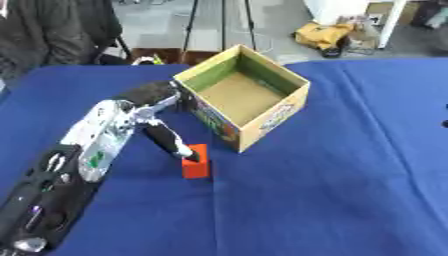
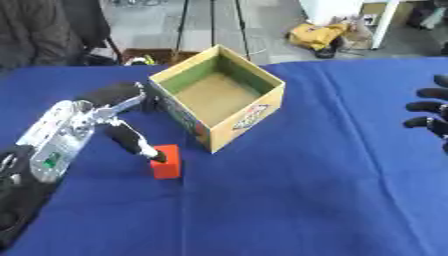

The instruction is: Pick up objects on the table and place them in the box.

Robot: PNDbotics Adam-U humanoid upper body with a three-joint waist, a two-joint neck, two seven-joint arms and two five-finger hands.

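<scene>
The left arm enters from the lower left corner and extends up and inward, wrist bent. The left hand (image 1: 149, 112) points one long digit (image 1: 171, 141) down and to the right, tip lowered; its other finger is spread toward the box. The right hand (image 2: 429, 114) shows at the right edge, fingers spread and relaxed.

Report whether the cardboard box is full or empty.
Empty. The open-topped box shows only its bare brown floor; the orange block sits outside on the blue table, below the left robot hand.
</scene>
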